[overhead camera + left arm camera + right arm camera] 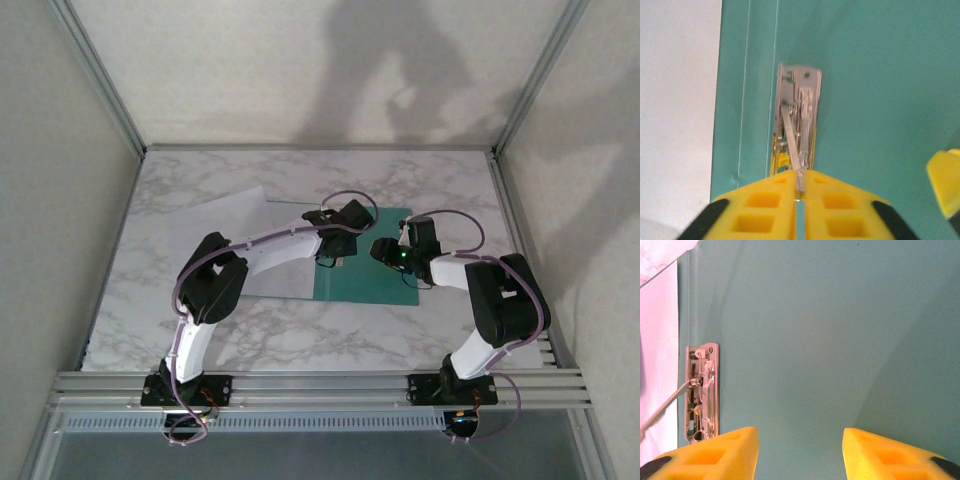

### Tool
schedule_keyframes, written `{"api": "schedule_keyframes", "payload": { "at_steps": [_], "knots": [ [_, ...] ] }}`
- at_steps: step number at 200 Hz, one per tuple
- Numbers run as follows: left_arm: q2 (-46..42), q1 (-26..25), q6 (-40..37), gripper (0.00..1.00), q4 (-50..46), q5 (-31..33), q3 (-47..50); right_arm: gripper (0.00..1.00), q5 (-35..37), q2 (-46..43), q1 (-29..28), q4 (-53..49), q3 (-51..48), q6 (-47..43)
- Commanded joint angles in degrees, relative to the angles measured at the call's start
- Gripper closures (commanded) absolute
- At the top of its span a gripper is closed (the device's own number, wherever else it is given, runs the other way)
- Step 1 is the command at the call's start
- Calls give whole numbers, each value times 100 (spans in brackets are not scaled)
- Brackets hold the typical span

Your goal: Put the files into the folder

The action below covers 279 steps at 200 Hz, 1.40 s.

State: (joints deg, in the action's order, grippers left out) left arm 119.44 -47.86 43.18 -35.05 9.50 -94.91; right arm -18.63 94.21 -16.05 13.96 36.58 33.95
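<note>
The teal folder [375, 268] lies open in the middle of the table. Its metal fastener [797, 120] sits by the fold, also seen at the left in the right wrist view [702, 395]. My left gripper [800, 175] is closed to a thin slit on the fastener's raised lever [791, 135], above the fold [335, 262]. My right gripper [800, 440] hangs open over the bare right leaf [385, 250], holding nothing. One white file [280, 278] lies just left of the fold [675, 100]. Another file [232, 208] lies on the table behind it.
The marble tabletop [440, 185] has free room at the back and along the front. A yellow finger of the right gripper [945, 182] shows at the right edge of the left wrist view. Metal frame posts [100, 75] stand at the table's corners.
</note>
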Motion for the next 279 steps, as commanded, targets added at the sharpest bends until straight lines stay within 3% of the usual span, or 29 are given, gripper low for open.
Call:
{"api": "schedule_keyframes", "payload": {
  "at_steps": [1,20,58,86,138,187,231,279],
  "knots": [
    [40,99,-134,79,-238,156,-273,51,-317,457,-171,-1290,-406,230],
    [23,140,-208,71,-377,243,-473,51,-297,438,-170,-1327,-397,217],
    [-242,192,-290,66,-467,419,-603,50,-244,388,-170,-1409,-362,189],
    [-585,172,-310,68,-273,242,-245,51,-196,369,-170,-1492,-319,147],
    [-1248,136,-307,76,603,-441,1338,51,-114,377,-171,-1597,-235,73],
    [-1172,136,-283,81,909,-559,2018,51,-89,405,-170,-1644,-195,58],
    [-699,262,-557,84,878,-349,1555,51,-89,412,-172,-1659,-186,41],
    [41,590,-1064,87,634,-165,260,51,-113,421,-175,-1691,-162,-3]
  ]
}}
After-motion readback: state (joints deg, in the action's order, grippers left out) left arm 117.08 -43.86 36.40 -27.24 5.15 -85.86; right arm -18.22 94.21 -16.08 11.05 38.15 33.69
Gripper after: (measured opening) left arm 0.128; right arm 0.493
